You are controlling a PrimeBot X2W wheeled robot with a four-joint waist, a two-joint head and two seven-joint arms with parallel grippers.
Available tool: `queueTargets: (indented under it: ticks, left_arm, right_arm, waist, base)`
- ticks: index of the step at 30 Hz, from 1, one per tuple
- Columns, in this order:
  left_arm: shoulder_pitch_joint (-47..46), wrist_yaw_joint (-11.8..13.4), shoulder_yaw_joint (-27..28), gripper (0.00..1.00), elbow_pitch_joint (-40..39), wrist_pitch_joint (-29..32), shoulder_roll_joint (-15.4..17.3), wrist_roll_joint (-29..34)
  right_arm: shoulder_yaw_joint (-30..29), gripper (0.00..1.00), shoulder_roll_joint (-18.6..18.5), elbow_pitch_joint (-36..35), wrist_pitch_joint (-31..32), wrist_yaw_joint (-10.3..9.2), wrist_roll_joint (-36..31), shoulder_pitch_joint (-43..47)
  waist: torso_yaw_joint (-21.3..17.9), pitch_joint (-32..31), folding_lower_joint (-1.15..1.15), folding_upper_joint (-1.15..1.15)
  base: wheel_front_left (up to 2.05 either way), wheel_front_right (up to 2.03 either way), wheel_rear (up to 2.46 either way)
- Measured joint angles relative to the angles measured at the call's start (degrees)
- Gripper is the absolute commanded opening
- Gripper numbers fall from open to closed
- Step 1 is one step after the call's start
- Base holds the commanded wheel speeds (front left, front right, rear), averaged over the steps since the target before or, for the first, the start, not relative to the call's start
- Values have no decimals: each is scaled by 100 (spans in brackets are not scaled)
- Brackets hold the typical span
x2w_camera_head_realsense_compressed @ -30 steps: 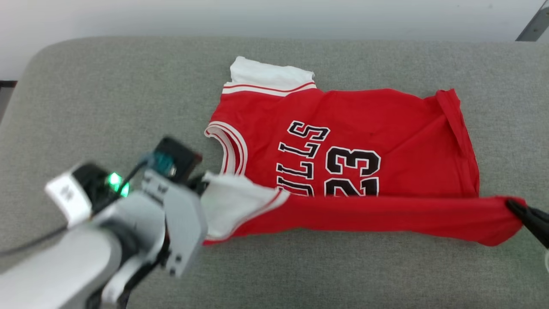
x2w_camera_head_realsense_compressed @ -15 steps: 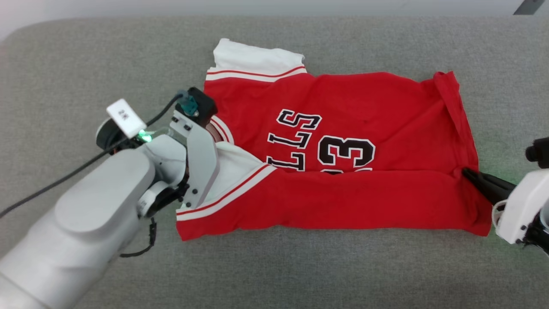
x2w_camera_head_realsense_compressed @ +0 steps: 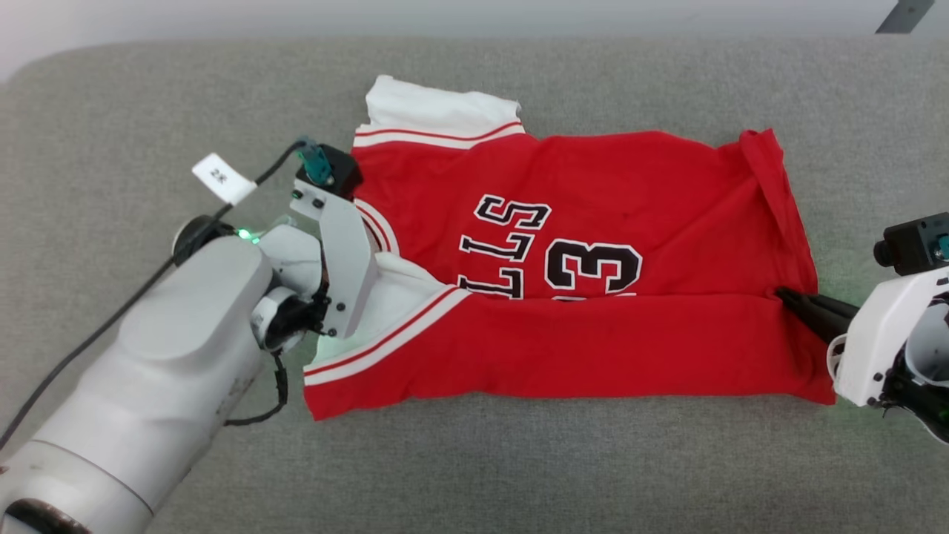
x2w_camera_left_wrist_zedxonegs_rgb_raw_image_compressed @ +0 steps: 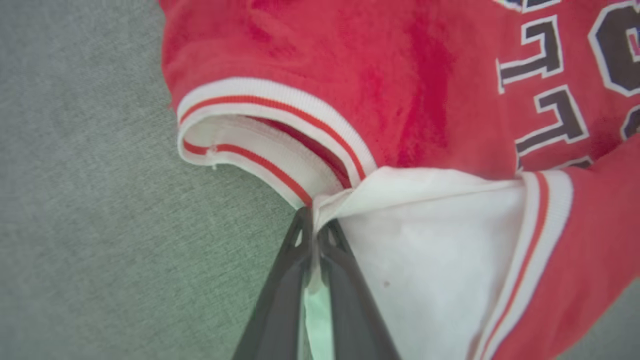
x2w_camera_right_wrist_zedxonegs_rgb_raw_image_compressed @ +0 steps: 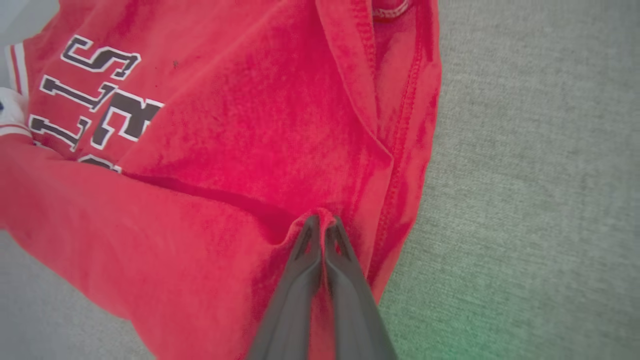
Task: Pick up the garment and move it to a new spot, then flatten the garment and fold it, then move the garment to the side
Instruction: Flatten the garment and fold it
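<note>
The garment (x2w_camera_head_realsense_compressed: 593, 200), a red jersey with black lettering and white striped trim, lies on the grey cushion with its near edge folded up over the numbers. My left gripper (x2w_camera_left_wrist_zedxonegs_rgb_raw_image_compressed: 312, 220) is shut on the white panel (x2w_camera_left_wrist_zedxonegs_rgb_raw_image_compressed: 430, 240) next to the armhole trim. In the head view that gripper (x2w_camera_head_realsense_compressed: 371, 259) sits at the jersey's left end, its fingertips partly hidden behind the wrist housing. At the right end of the fold, my right gripper (x2w_camera_head_realsense_compressed: 787, 297) is shut on a pinch of red cloth (x2w_camera_right_wrist_zedxonegs_rgb_raw_image_compressed: 320, 216).
The grey cushion (x2w_camera_head_realsense_compressed: 148, 111) spreads wide around the jersey, with bare fabric to the left, right and front. Its rounded back edge meets a pale wall (x2w_camera_head_realsense_compressed: 445, 15). A black cable with a white tag (x2w_camera_head_realsense_compressed: 222, 178) runs off the left wrist.
Both grippers have carried the jersey's near edge away from me, laying a red band over the lower lettering. The left arm went forward and up the view; the head camera shifted too.
</note>
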Motion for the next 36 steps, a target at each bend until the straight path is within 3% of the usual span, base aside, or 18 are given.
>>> queueTargets:
  ticks: [8, 14, 22, 26, 31, 36]
  left_arm:
    - [32, 83, 87, 100, -419, -270, 185, -10]
    - [496, 422, 192, 100, -1249, -378, 539, -85]
    - [1387, 1102, 292, 100, -2574, -252, 1167, -294]
    - [1862, 1634, 335, 100, -3197, -149, 1402, -433]
    - [2287, 2093, 345, 100, -3635, -52, 1621, -501]
    - [2494, 2356, 357, 100, -3654, -130, 1644, -509]
  right_arm:
    - [-89, 100, -242, -220, -659, 0, 30, 46]
    - [-400, 100, -424, -400, -1600, 0, -171, 397]
    - [-1181, 100, -457, -625, -2525, 0, -479, 1111]
    - [-1826, 100, -391, -759, -2627, 0, -848, 1473]
    - [-2783, 100, -62, -1091, -2652, 0, -1314, 2036]
    - [-3627, 100, 378, -1563, -2653, 0, -1828, 2665]
  waist:
    - [92, -294, 0, 0]
    - [156, -505, 0, 0]
    - [157, -663, 0, 0]
    - [97, -681, 0, 0]
    - [34, -656, 0, 0]
    - [-30, -607, 0, 0]
  base:
    - [0, 0, 0]
    - [0, 0, 0]
    - [0, 0, 0]
    - [0, 0, 0]
    - [0, 0, 0]
    - [0, 0, 0]
